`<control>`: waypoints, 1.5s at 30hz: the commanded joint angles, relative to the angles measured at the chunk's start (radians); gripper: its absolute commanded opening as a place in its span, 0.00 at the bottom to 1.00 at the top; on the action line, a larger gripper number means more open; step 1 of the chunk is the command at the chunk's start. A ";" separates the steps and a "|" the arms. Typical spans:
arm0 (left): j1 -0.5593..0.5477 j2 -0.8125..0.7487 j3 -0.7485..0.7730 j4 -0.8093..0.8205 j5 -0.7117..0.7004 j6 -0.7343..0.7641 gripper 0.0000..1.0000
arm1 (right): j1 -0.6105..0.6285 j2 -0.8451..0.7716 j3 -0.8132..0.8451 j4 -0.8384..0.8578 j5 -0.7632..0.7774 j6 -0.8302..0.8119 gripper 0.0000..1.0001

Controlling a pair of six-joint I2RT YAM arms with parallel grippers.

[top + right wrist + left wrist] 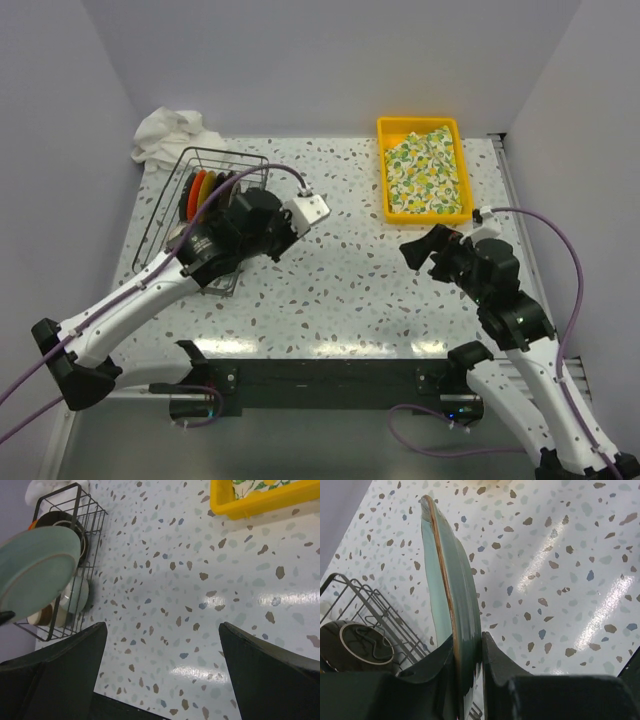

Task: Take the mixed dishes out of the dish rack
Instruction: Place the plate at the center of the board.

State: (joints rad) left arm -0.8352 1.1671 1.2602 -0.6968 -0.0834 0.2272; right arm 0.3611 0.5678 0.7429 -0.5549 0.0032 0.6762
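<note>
My left gripper (468, 640) is shut on the rim of a pale green plate (445, 570) and holds it edge-on above the table, beside the dish rack (375, 600). In the right wrist view the plate (35, 570) hangs in front of the rack (95, 510). In the top view my left gripper (232, 205) is over the rack's right side (165, 210), and the arm mostly hides the plate. Orange and red plates (200, 188) stand in the rack, along with a dark plate (65, 522) and small cups (75, 597). My right gripper (415, 248) is open and empty over the table (162, 625).
A yellow tray (390, 190) with a lemon-print cloth sits at the back right and also shows in the right wrist view (240, 505). A crumpled white cloth (165, 135) lies behind the rack. A dark plate with a pale rim (360, 642) sits in the rack below my left gripper.
</note>
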 commanded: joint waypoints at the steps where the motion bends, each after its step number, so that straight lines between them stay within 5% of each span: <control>1: -0.126 -0.072 -0.099 0.298 -0.192 0.112 0.00 | 0.004 0.093 0.134 -0.078 -0.041 0.115 0.99; 11: -0.412 -0.023 -0.311 0.601 -0.437 0.322 0.00 | 0.006 0.190 0.150 -0.033 -0.193 0.259 0.98; 22: -0.502 0.141 -0.341 0.807 -0.512 0.432 0.00 | 0.004 0.297 0.046 0.079 -0.345 0.368 0.96; 32: -0.513 0.250 -0.311 0.835 -0.512 0.466 0.00 | 0.004 0.359 -0.063 0.191 -0.399 0.439 0.57; 45: -0.525 0.327 -0.298 0.855 -0.515 0.406 0.00 | 0.006 0.460 -0.122 0.288 -0.456 0.461 0.22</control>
State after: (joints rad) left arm -1.3479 1.4994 0.8955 0.0013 -0.5495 0.6434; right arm 0.3611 1.0134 0.6331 -0.3489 -0.3916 1.1110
